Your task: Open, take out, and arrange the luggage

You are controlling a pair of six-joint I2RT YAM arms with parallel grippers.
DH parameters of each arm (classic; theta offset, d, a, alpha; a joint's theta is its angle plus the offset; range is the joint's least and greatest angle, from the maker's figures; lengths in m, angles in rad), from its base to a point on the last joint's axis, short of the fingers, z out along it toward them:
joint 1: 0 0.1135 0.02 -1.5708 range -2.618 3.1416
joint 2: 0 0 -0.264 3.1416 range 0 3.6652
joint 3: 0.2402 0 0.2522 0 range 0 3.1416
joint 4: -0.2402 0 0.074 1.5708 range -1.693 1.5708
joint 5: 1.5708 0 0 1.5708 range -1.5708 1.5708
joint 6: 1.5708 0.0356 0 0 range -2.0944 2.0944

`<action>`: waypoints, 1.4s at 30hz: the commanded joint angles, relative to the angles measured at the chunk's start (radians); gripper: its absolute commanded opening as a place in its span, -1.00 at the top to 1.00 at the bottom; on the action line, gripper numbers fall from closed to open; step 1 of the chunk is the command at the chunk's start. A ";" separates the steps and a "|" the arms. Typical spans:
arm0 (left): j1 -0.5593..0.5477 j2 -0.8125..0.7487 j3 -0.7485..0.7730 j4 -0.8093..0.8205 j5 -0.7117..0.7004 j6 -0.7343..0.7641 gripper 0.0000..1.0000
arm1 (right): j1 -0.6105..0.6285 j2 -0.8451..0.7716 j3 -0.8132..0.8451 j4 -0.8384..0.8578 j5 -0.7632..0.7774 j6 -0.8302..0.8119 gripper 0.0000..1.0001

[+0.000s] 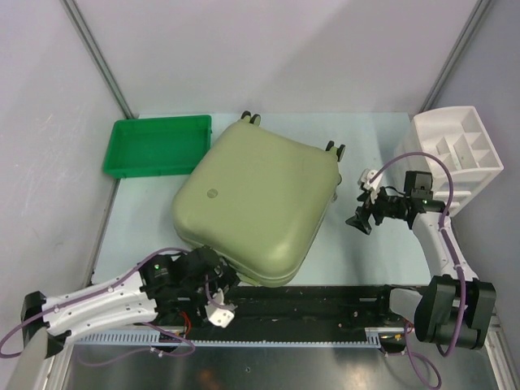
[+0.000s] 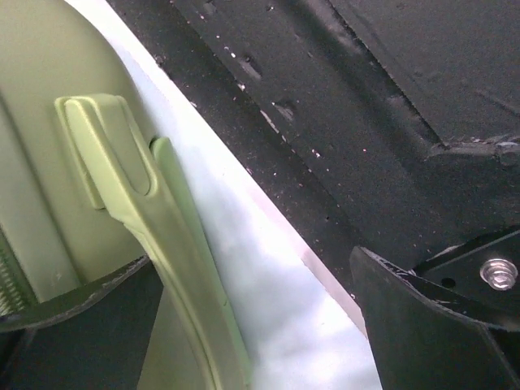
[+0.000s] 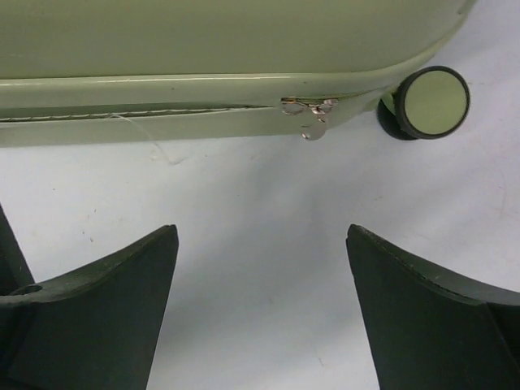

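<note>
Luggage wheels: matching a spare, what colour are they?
Black tyre, olive-green hub on the wheel; clearest in the right wrist view.

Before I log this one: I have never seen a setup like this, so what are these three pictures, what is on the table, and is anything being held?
These are two robot arms bolted at the near edge of a table. The top picture looks down from above and behind them. The other two come from cameras on the wrists, so the dark shapes at the bottom are each arm's own fingers.

On the table lies the luggage, a pale green suitcase, closed and flat. Behind it to the left sits a green tray, and at the right edge a white organizer.

The left end effector is at the suitcase's near edge, where its camera shows the moulded handle. The right end effector faces the side with the zipper pulls and a wheel.

Both stand open, and nothing is held.
</note>
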 commanded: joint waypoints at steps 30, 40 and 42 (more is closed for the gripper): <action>0.793 0.051 0.620 0.106 -0.089 -1.381 -0.99 | 0.196 0.268 -0.093 0.648 -0.109 0.152 0.02; 1.032 0.087 0.523 0.050 -0.127 -1.574 -1.00 | 0.249 0.256 -0.088 0.625 -0.095 0.192 1.00; 1.076 0.100 0.505 0.036 -0.140 -1.594 -0.99 | 0.268 0.248 -0.088 0.586 -0.091 0.199 1.00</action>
